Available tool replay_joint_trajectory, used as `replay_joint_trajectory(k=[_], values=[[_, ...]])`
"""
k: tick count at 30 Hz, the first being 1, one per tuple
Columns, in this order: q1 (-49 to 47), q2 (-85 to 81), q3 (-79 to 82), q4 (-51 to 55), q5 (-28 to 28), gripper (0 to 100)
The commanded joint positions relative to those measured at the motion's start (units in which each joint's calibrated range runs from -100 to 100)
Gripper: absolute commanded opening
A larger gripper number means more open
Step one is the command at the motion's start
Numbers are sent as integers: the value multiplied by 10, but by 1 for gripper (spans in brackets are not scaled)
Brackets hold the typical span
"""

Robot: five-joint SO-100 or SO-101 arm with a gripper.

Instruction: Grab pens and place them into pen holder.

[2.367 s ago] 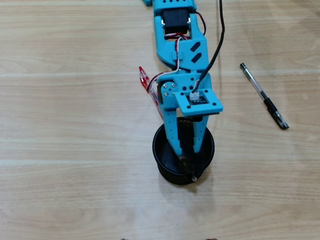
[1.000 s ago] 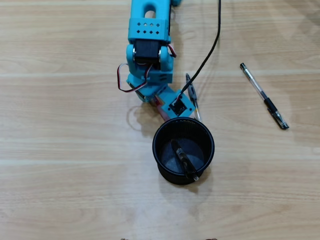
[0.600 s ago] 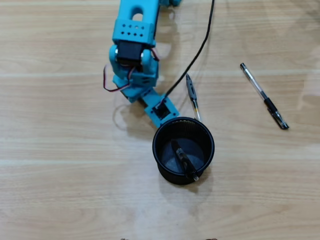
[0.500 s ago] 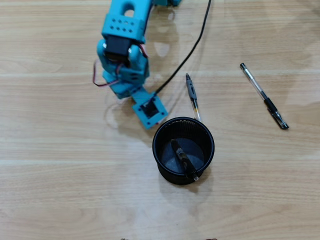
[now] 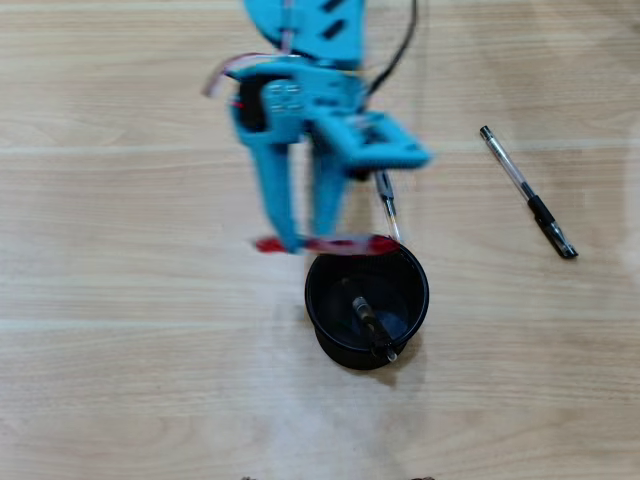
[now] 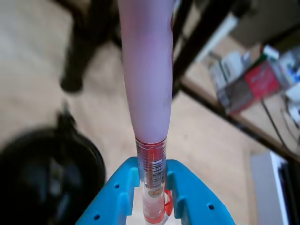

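The arm (image 5: pixel 305 45) is built from bright blue plastic parts with angular, printed-looking shapes. Slotted openings are seen in its upper plate. A black cable (image 5: pixel 398 50) is routed from the body toward the top edge of the overhead view. The gripper (image 5: pixel 303 243) is formed by two long, tapering blue fingers (image 6: pixel 110 199), in which small round holes are seen in the wrist view.
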Motion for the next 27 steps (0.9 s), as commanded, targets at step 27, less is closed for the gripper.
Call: replay_joint_trajectory(k=[27], values=[[-53,70,76,-94,-114,7]])
